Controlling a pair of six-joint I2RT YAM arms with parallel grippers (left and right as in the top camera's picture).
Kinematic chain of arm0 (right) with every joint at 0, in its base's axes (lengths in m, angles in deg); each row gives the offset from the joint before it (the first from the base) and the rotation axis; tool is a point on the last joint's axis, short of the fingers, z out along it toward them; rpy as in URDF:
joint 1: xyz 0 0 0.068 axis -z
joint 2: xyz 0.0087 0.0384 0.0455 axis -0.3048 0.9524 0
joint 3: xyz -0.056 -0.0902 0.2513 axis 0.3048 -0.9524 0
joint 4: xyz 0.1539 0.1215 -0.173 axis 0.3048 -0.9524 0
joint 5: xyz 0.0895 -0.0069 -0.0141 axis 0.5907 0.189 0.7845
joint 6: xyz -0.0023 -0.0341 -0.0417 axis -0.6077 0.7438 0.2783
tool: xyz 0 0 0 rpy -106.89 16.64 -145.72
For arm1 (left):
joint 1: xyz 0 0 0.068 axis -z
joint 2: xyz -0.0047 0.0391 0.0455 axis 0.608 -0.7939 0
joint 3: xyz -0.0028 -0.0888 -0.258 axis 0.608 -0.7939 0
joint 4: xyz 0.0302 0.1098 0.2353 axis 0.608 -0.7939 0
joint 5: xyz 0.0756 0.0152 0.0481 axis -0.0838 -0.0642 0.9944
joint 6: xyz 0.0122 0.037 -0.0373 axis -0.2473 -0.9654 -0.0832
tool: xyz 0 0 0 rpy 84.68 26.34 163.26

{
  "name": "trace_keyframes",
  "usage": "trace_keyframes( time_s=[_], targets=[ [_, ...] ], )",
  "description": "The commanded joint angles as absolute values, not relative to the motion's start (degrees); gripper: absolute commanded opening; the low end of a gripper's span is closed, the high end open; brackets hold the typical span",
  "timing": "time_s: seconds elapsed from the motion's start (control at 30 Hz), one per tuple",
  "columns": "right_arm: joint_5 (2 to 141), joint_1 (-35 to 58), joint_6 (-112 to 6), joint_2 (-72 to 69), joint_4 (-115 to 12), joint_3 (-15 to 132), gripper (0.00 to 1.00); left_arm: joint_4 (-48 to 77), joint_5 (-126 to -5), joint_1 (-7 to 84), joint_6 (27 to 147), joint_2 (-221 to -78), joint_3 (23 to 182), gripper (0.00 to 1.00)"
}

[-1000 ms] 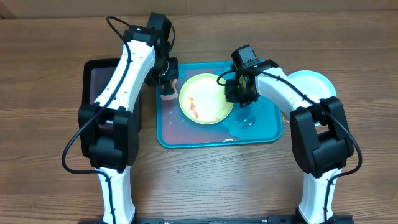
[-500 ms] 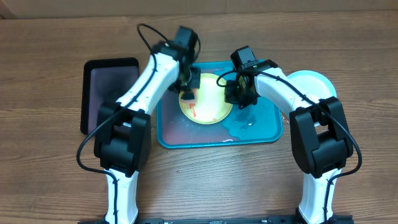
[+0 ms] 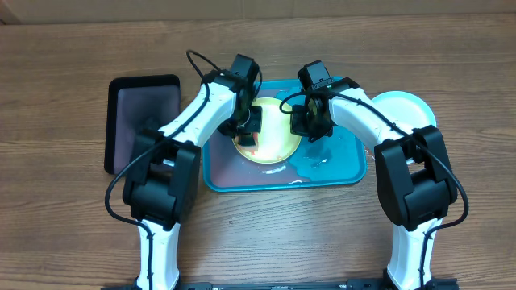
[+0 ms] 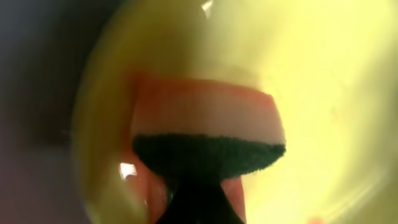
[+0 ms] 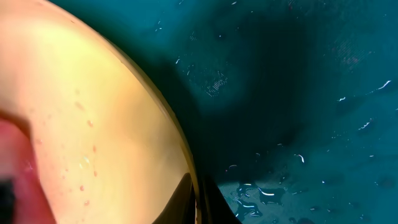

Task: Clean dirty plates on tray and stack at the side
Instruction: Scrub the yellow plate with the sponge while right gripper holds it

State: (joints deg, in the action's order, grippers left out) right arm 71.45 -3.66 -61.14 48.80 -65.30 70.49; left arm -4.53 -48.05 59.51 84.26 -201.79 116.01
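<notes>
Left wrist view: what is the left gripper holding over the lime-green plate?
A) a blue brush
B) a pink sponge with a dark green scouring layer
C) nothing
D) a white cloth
B: the left wrist view shows a pink sponge with a dark green scouring layer clamped in the left gripper, right in front of the lime-green plate.

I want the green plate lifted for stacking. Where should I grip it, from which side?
Pinch the rim of the lime-green plate at its right edge, from the right side of the tray. It lies flat, so only the rim gives purchase, and the sponge in the left gripper occupies its left part.
</notes>
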Motion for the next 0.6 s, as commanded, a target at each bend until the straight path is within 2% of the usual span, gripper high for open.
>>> trace_keyframes(
  time_s=[0.0, 0.1, 0.17, 0.4, 0.57],
  targets=[
    [69.9, -3.9, -61.7, 49.9, -65.6, 70.0, 0.04, -7.0, -68.8, 60.0, 77.3, -202.1, 114.0, 0.04],
    [69.9, -3.9, -61.7, 49.9, -65.6, 70.0, 0.04, -6.0, -73.5, 60.0, 76.5, -202.1, 114.0, 0.04],
    [69.9, -3.9, -61.7, 49.9, -65.7, 70.0, 0.04, -3.3, -70.8, 60.0, 77.5, -202.1, 114.0, 0.04],
    [69.9, -4.4, -61.7, 49.9, -66.0, 70.0, 0.04, 9.6, -38.5, 60.0, 90.6, -202.1, 114.0, 0.04],
    [69.8, -4.5, -61.7, 49.9, -66.2, 70.0, 0.04, 12.4, -21.7, 60.0, 94.8, -202.1, 114.0, 0.04]
  ],
)
